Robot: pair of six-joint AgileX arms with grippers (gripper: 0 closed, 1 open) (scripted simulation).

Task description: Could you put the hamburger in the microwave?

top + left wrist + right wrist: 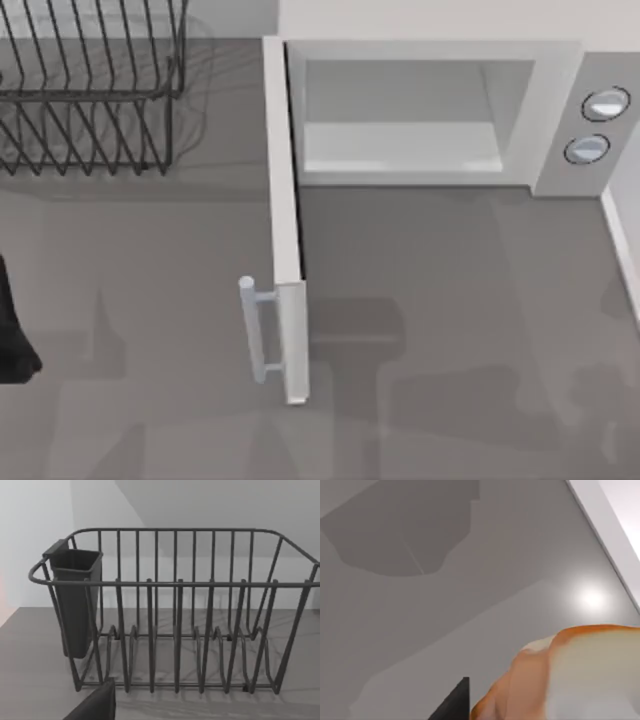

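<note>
The hamburger (pixel 570 675), an orange-brown bun with pale layers, looms close in the right wrist view, raised above the grey table (pixel 420 620). One dark finger (pixel 456 702) of my right gripper presses against its side, so the gripper is shut on it. The white microwave (pixel 560 60) stands at the back right of the top view. Its door (pixel 285 200) swings out toward the front with the bar handle (pixel 258 330) on its left face, and the cavity (pixel 400 120) is bare. My left arm (pixel 12 335) is parked at the table's left edge.
A black wire dish rack (pixel 90 90) stands at the back left, and the left wrist view faces this rack (pixel 175 620) with its dark cutlery cup (pixel 75 600). Two silvery knobs (pixel 605 103) sit on the microwave's panel. Arm shadows lie on the table's front right.
</note>
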